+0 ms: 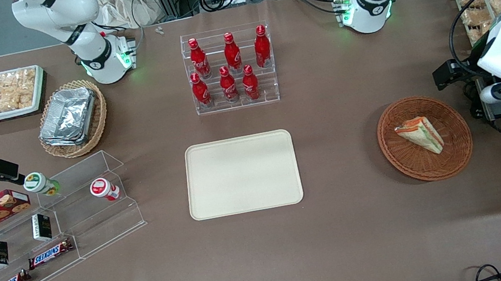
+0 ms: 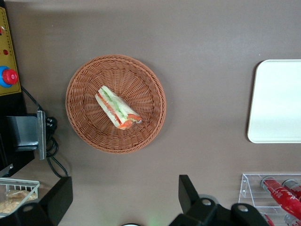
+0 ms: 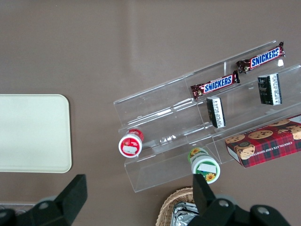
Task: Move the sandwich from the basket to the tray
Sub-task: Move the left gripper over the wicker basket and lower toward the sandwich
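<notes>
while the sandwich (image 2: 117, 108) lies in the wicker basket (image 2: 84, 84), the gripper (image 2: 124, 197) hangs above with fingers (image 2: 188, 193) spread apart.

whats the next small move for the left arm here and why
Probably lower the open gripper straight toward the sandwich and centre over it. The sandwich lies untouched in the basket, the tray holds nothing, and the gripper hangs high above the basket, off to the side of the wedge.
</notes>
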`<state>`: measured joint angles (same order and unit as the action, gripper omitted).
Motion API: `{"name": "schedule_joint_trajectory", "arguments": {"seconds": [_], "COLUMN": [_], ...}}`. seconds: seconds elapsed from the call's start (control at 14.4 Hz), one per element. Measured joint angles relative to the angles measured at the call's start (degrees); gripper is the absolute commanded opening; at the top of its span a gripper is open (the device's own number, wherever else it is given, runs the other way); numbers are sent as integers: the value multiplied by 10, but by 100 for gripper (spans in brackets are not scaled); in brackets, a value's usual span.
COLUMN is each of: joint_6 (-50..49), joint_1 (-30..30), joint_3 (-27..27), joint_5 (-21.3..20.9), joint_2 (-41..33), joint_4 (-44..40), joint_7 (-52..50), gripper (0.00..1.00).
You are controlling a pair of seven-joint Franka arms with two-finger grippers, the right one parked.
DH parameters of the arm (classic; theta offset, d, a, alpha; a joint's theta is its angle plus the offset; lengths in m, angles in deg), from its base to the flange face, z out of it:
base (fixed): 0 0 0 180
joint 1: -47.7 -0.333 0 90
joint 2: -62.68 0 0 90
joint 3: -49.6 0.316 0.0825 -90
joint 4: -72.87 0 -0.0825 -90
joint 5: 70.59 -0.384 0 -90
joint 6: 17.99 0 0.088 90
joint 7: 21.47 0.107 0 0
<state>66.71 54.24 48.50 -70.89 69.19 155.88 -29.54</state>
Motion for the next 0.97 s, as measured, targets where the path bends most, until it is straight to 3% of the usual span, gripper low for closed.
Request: {"name": "schedule_joint_trajectory", "arguments": {"seconds": [0.35,0.97], "joint_6": [-7,-8], "joint_1": [1,0], "joint_3": [-2,1], "joint_5": [1,2], "joint_2": [-9,7], "joint_4": [0,27], "joint_7": [-17,-241], "gripper": [100,100]}}
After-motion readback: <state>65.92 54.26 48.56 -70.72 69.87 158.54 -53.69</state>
